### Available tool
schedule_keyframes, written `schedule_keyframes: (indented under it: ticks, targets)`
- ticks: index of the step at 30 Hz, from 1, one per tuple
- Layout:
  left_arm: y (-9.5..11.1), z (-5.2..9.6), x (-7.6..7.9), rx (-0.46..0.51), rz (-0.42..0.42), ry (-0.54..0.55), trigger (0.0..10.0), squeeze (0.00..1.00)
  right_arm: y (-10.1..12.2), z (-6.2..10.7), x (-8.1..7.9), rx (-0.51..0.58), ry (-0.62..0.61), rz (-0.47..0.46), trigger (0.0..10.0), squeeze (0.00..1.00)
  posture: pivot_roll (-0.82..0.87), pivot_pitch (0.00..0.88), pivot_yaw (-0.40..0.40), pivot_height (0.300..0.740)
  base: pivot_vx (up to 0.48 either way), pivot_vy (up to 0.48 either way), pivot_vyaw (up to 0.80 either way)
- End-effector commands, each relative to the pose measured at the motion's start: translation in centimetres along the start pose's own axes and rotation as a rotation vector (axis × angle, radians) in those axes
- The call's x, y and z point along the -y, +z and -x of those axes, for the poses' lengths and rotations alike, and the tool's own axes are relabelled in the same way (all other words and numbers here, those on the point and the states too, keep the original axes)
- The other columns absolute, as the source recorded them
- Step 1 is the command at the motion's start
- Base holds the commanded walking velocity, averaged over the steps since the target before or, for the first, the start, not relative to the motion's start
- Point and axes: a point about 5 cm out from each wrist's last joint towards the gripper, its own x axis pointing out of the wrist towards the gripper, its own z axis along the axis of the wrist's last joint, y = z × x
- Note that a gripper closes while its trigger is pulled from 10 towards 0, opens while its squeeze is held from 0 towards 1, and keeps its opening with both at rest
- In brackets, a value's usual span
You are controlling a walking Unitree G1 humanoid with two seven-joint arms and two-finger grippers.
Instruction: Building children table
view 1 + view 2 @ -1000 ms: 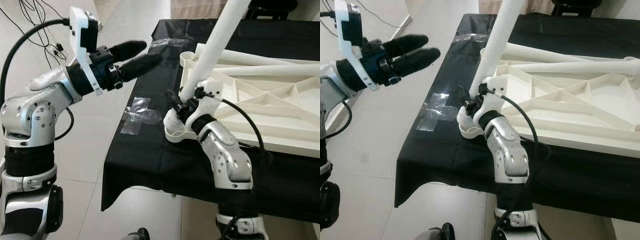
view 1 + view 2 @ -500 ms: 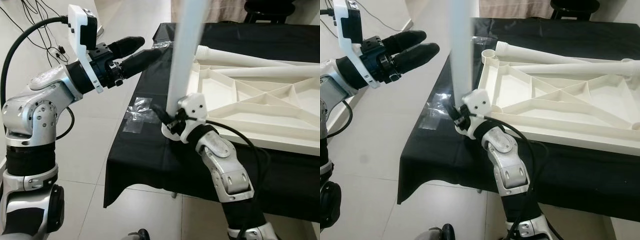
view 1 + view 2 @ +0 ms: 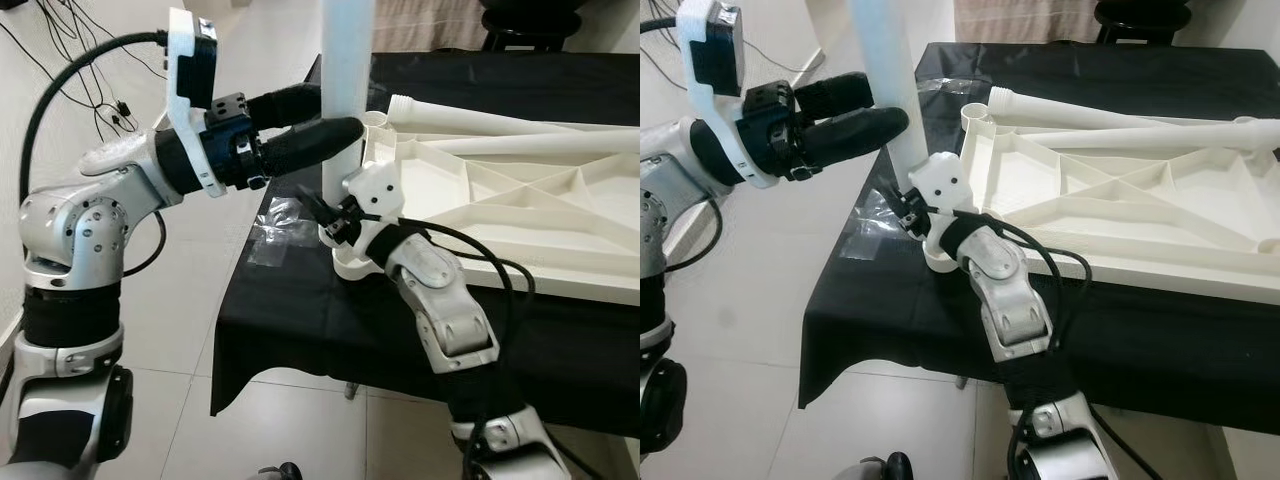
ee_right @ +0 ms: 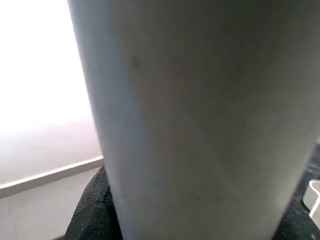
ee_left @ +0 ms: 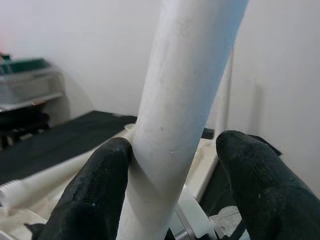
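A white table leg (image 3: pixel 345 90) stands upright in the upper centre of the left eye view, its lower end at the near-left corner socket (image 3: pixel 352 262) of the white tabletop (image 3: pixel 520 205), which lies upside down with its ribbed underside showing. The right gripper (image 3: pixel 330 222) is clamped on the leg low down, just above the socket; the right wrist view shows the leg pressed close between its black fingers. The left gripper (image 3: pixel 325 115) reaches in from the left of the frame with its fingers spread to either side of the leg higher up; in the left wrist view one finger (image 5: pixel 97 192) touches the leg, the other (image 5: pixel 260 187) stands apart from it. Two more loose legs (image 3: pixel 480 118) lie across the far side of the tabletop. The tabletop rests on a table covered in black cloth (image 3: pixel 300 310), with patches of clear tape (image 3: pixel 275 232) on the cloth near its left edge. The floor (image 3: pixel 190 340) is pale tile; black cables (image 3: pixel 85 60) trail in the upper left corner.
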Motion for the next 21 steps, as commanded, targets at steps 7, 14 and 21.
schedule_keyframes:
  ticks: [7,14,21]
  targets:
    - [1.2,-0.3,-1.0,0.012,-0.139,0.118,10.0,0.0,0.6,-0.7,-1.1,0.032,0.058,0.024,0.0,0.0,0.05,0.145,0.081,0.74,0.0,0.0,0.0]
    - [1.1,-1.9,-2.4,0.051,-0.2,0.222,10.0,0.0,1.3,-0.8,-3.5,0.05,0.204,0.115,0.0,0.0,0.03,0.14,0.084,0.74,0.0,0.0,0.0]
    - [1.2,-3.8,-2.6,0.101,-0.179,0.214,10.0,0.0,1.1,-0.7,-4.8,0.033,0.281,0.191,0.0,0.0,0.02,0.142,0.079,0.74,0.0,0.0,0.0]
